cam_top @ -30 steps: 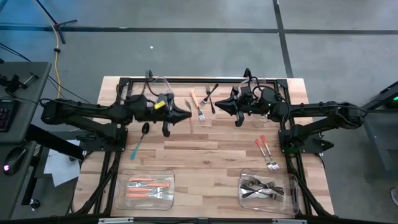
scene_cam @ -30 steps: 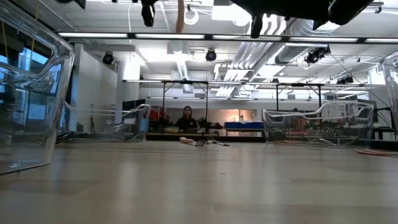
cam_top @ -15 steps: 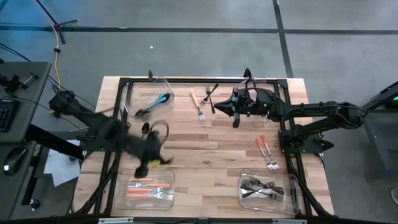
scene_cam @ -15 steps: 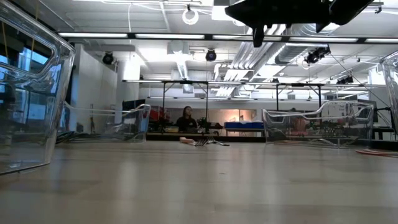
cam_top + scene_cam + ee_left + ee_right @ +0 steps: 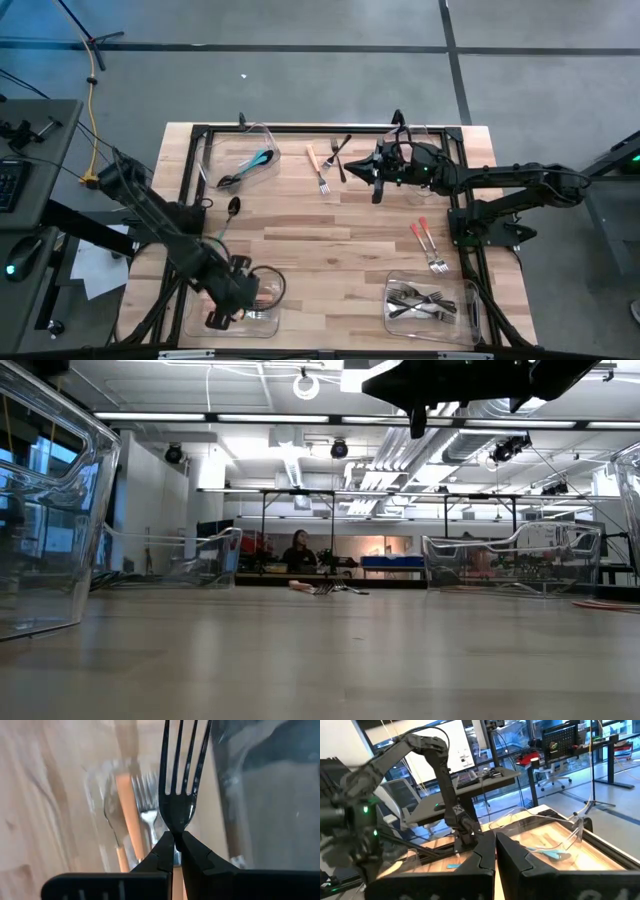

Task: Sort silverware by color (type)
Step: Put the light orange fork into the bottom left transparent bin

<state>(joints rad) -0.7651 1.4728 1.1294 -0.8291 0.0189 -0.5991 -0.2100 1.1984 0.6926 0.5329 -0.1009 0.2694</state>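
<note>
Landmark: near-left bin [image 5: 262, 278], holding orange-handled cutlery.

- Left gripper [image 5: 222, 315]: over landmark's near edge, fingers clamped on fork [image 5: 178, 780] at its neck, tines pointing away; likely poised for drop with orange set.
- Teal spoon [image 5: 224, 224]: on table, just beyond landmark.
- Red-handled pair [image 5: 427, 244]: right of landmark, loose, unsorted.
- Dark cutlery bin [image 5: 470, 300]: far right of landmark.
- Right gripper [image 5: 377, 189]: well beyond landmark, fingers together, empty, waiting.
- Orange fork [image 5: 318, 171], black fork [image 5: 337, 155]: farthest, unsorted.

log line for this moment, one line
left gripper: shut on fork, over near-left bin | right gripper: shut, empty, hovering far side
</note>
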